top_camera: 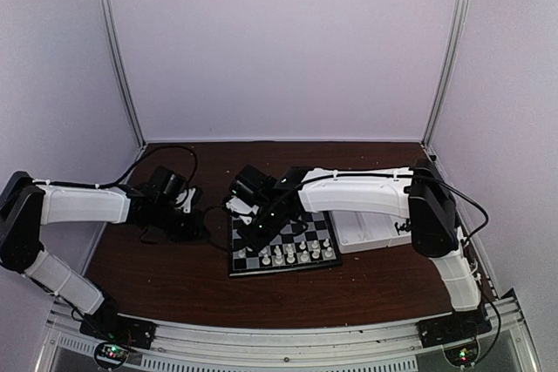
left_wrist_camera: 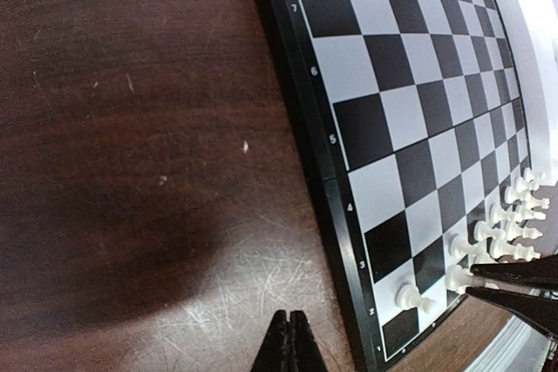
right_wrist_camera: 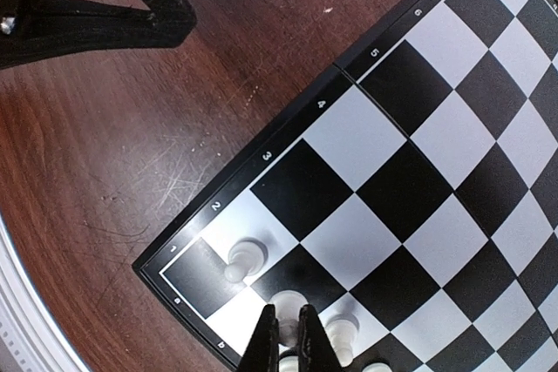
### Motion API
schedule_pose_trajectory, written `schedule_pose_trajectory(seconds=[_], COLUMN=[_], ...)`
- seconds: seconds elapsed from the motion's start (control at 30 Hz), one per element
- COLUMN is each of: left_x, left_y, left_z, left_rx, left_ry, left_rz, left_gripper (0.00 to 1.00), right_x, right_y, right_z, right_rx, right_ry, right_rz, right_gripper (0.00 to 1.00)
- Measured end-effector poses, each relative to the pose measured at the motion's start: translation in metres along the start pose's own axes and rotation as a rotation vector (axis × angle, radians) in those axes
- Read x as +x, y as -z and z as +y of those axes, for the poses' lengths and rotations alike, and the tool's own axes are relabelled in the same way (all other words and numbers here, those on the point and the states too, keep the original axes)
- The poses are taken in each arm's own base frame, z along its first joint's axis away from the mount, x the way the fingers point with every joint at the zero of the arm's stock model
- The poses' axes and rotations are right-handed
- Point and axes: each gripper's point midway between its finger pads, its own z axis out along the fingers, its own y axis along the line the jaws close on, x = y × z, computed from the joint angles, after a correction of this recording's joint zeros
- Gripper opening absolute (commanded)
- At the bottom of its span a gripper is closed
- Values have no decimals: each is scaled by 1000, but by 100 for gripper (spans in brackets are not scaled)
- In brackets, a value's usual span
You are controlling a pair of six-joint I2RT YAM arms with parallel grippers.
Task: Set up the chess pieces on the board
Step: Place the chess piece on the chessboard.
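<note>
Chess pieces (top_camera: 292,254), all white, stand in rows along the near edge of the board (left_wrist_camera: 410,111), which lies on the dark wooden counter (left_wrist_camera: 131,128). The right claw (right_wrist_camera: 289,313) is pinched narrow on a white pawn (right_wrist_camera: 288,298) near the board's corner. The left claw (left_wrist_camera: 290,315) is closed and empty over the counter, just beside the board.

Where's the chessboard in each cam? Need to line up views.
Top external: board centre frame, partly under the right arm.
Left wrist: board fills the right half, up to the top edge.
Right wrist: board fills the right side, corner at lower left.
Shared landmark: white pieces along one edge.
</note>
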Motion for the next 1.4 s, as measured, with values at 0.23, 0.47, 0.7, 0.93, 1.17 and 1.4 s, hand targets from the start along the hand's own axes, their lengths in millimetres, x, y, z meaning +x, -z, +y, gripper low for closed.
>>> schedule_pose_trajectory(seconds=[0.23, 0.47, 0.7, 0.93, 1.17, 1.4], left_x=[-2, -7, -8, -8, -5, -6], left_y=[3, 8, 9, 10, 11, 11], left_z=[-1, 2, 3, 4, 5, 5], left_rx=[2, -5, -9, -13, -17, -17], left_ry=[-4, -2, -2, -2, -4, -3], left_rz=[-10, -33, -39, -36, -28, -30], left_gripper=[0, 0, 0, 0, 0, 0], right_x=[5, 5, 5, 8, 8, 6], right_y=[-10, -11, -11, -16, -16, -14], right_z=[-3, -3, -3, -2, -4, -4], right_rx=[11, 14, 14, 15, 28, 33], right_ry=[-1, 0, 0, 3, 6, 6], right_rz=[19, 19, 19, 29, 29, 24], right_gripper=[6, 7, 9, 11, 17, 17])
